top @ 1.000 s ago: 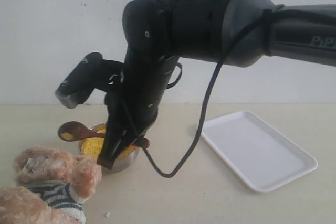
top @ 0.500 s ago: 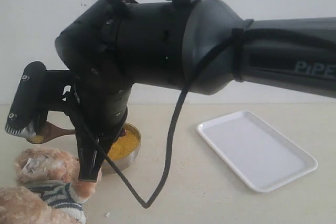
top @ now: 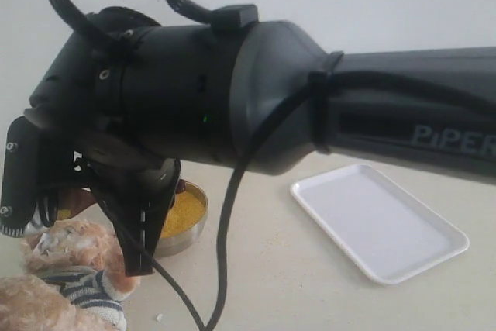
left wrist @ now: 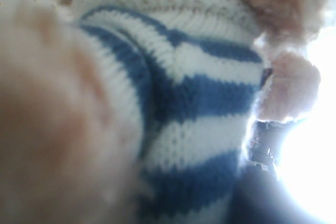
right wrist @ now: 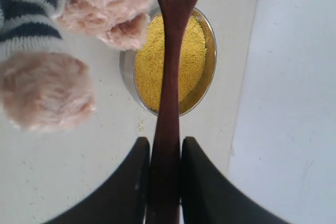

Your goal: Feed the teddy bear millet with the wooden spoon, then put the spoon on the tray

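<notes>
The right hand [right wrist: 165, 182] clamps the wooden spoon [right wrist: 170, 77] over the millet [right wrist: 149, 72], lower left of the exterior view, beside the teddy bear [top: 74, 249].

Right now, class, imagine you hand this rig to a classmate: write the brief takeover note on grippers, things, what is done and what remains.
The right gripper has its jaws shut on the spoon handle, spoon head up by the bear.
The left gripper is not made out; its camera shows only the bear's striped shirt.
The millet sits in the steel bowl beside the bear. The tray lies apart, no spoon on it.
Done: spoon grasped.
Left: finish feeding, then lay the spoon on the tray.
</notes>
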